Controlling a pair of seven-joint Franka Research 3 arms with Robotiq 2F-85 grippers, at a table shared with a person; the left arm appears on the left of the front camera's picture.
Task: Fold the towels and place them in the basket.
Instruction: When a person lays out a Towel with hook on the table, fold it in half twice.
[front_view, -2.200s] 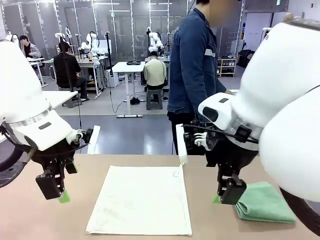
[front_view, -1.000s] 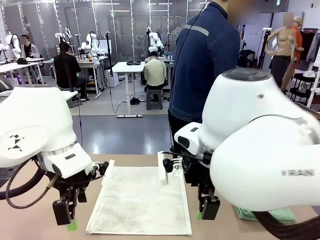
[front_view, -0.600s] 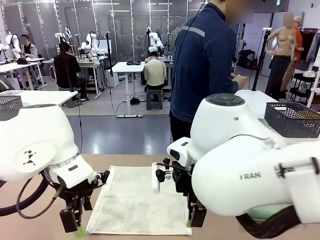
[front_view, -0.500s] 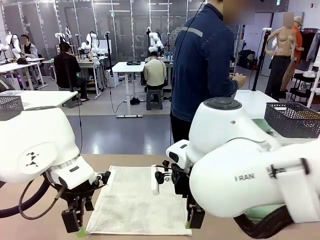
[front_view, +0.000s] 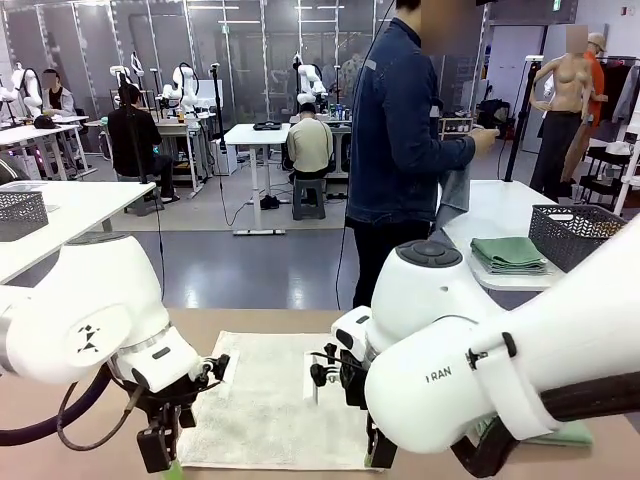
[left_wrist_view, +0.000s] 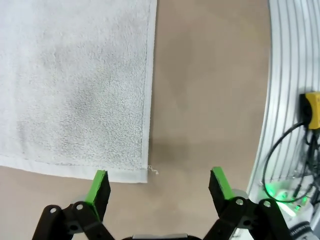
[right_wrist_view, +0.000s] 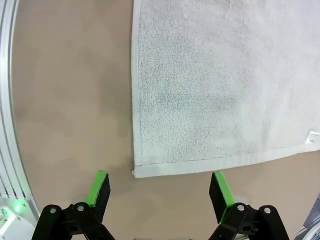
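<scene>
1. Cream-white terry towel (front_view: 262, 400) lies spread flat in the middle of a tan desk (front_view: 285, 321), with one edge towards the robot.
2. Left claw (left_wrist_view: 159, 186) — black fingers with green pads — hangs low over the towel's near left corner. Its jaws stand wide apart and grip nothing. In the left wrist view the corner, with a short loose thread, lies between the pads and close to one of them. Whether that pad touches the cloth cannot be told.
3. Right claw (right_wrist_view: 158, 188) hangs the same way over the near right corner, jaws wide apart and empty. In the right wrist view the corner lies between the two pads, with bare desk to one side of it.
4. A small white label (right_wrist_view: 312, 136) sticks out from the towel's right edge.
5. A sliver of mint green towel (front_view: 565, 436) shows under the right arm at the desk's right side, apart from the white one.
6. A person (front_view: 400, 150) in a dark blue denim jacket stands at the far side, turned towards a white side desk (front_view: 500, 215) and holding a grey-blue cloth (front_view: 455, 195).
7. On that side desk a stack of folded grey-green cloths (front_view: 508, 255) sits just beside a dark wire-mesh basket (front_view: 585, 238).
</scene>
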